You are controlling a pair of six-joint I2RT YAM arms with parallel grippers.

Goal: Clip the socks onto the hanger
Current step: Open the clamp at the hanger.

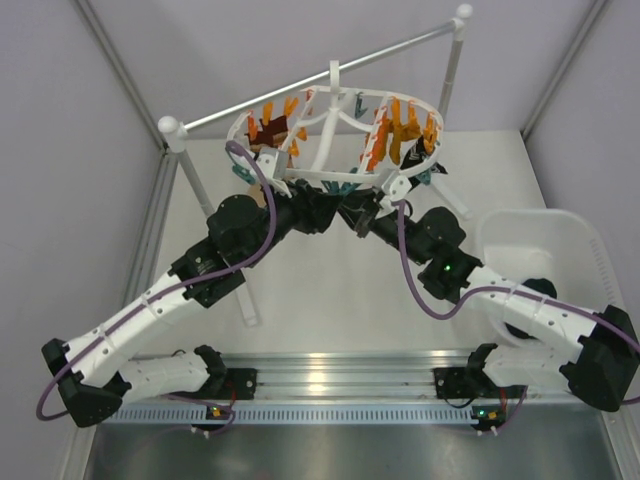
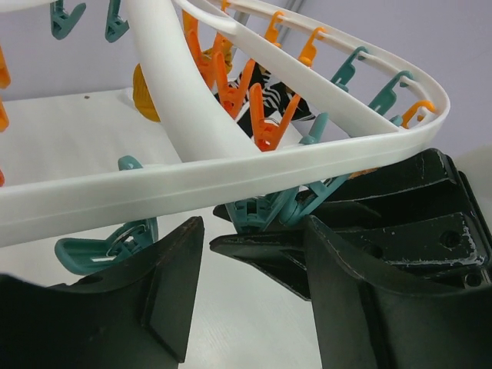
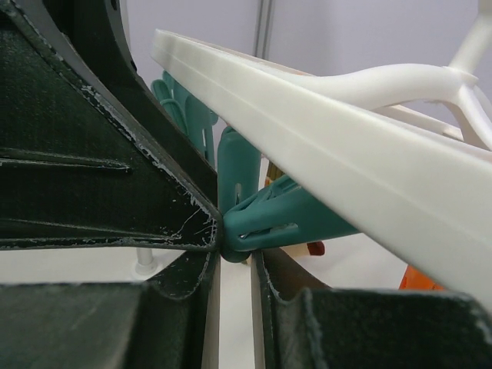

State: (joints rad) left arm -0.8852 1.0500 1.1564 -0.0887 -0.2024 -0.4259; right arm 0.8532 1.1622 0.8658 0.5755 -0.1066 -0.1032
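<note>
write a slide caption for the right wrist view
right claw pinching a teal clip just under the white rim of the hanger

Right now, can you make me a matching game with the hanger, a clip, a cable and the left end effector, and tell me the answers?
Things:
1 hanger
2 clip by the right end effector
3 cable
4 left end effector

Colour or state:
A purple
B open
C white
D teal

Pairs: 1-C, 2-D, 3-A, 4-B.
</note>
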